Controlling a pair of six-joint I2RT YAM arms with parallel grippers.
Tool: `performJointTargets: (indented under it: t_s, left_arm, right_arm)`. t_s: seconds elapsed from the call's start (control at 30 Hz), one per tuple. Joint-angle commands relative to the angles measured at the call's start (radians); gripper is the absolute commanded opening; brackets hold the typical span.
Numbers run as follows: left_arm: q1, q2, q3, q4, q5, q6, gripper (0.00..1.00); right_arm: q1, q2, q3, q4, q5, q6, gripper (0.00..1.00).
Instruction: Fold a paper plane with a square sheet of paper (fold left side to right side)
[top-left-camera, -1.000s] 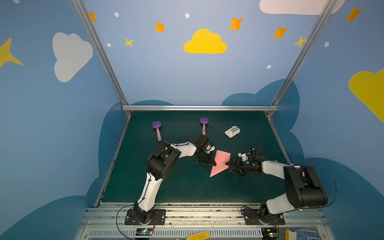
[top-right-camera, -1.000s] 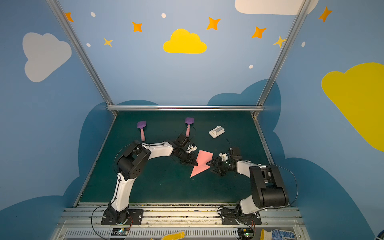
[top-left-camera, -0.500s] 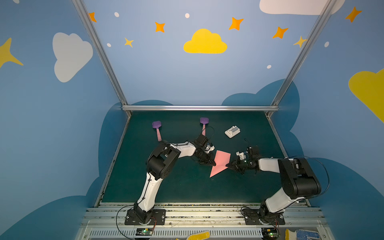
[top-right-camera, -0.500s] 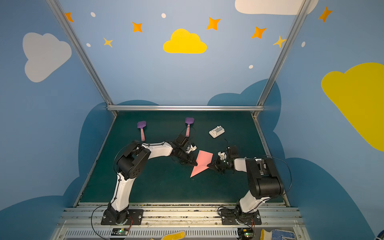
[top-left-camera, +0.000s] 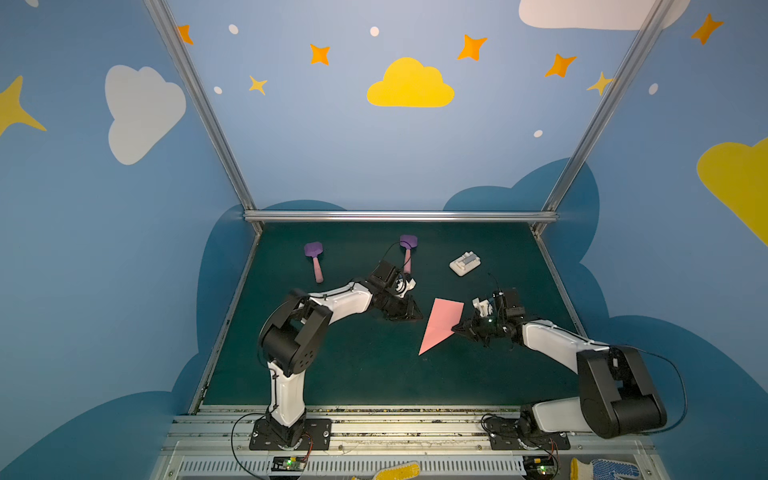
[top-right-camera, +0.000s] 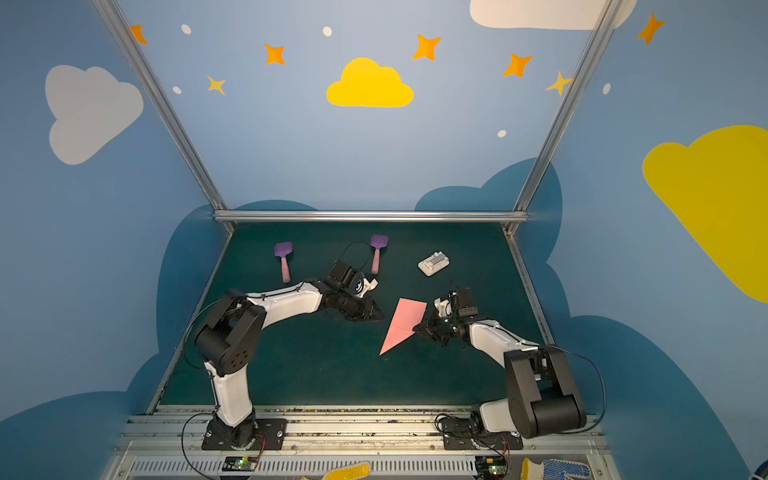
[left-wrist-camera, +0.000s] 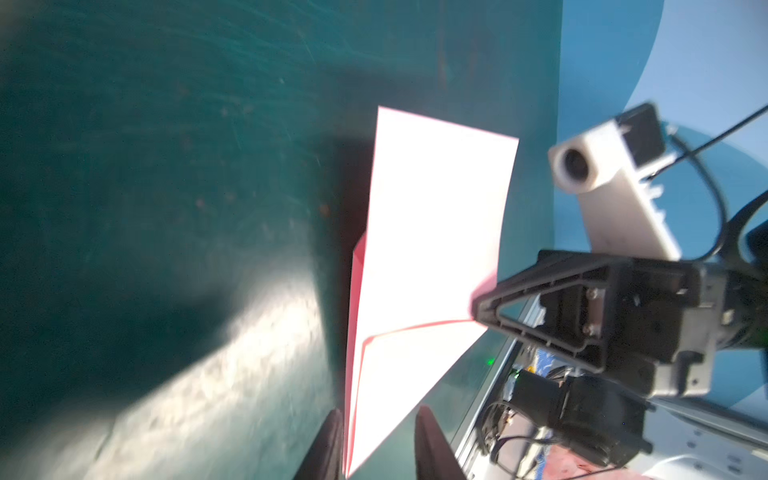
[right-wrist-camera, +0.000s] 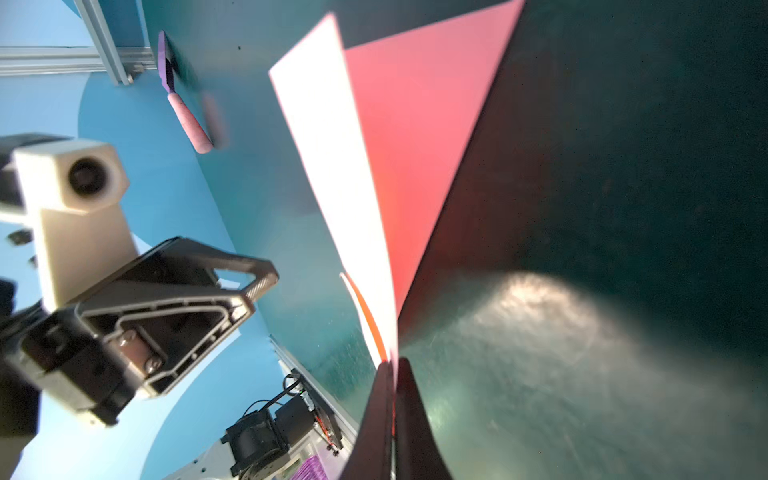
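On the dark green mat (top-left-camera: 374, 374), we see the left gripper (top-left-camera: 417, 317) poised just left of the folded sheet of salmon-pink paper (top-left-camera: 442, 322), its jaws apart and clamped on nothing. In its wrist view the paper's thin edge lines up with the gap between the two black fingers (left-wrist-camera: 328, 449), yet both top views show a narrow strip of mat between fingertips and paper. The paper sits at mid-table between the two arms. It is a narrow pointed shape whose long axis runs far to near, blunt end far and slightly right, sharp tip near and slightly left. Whether it rests flat or is lifted at one edge we cannot tell from above. To its right, the right gripper (top-left-camera: 456, 328) is pinched tight on the paper's right-hand edge, about midway along, a grip its wrist view shows plainly. We judge that the coming fold, left side to right side, turns on this: the paper lies to the right of the parted left jaws, its long left edge facing them, while the right arm is the one in contact and can anchor it. Our count, left to right: two purple-headed plastic spatulas with pink handles, one far left (top-left-camera: 318, 268) and one far centre (top-left-camera: 408, 241); one sheet of paper; one small white plastic block (top-left-camera: 464, 263), far and right of centre.
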Motion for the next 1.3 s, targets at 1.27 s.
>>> performJointTargets:
  t_s: [1.27]
  left_arm:
    - [-0.468,-0.106,-0.128,0.109,-0.737,0.211,0.56]
  right_arm:
    - [0.165,-0.065,0.147,-0.262,0.183,0.100,0.00]
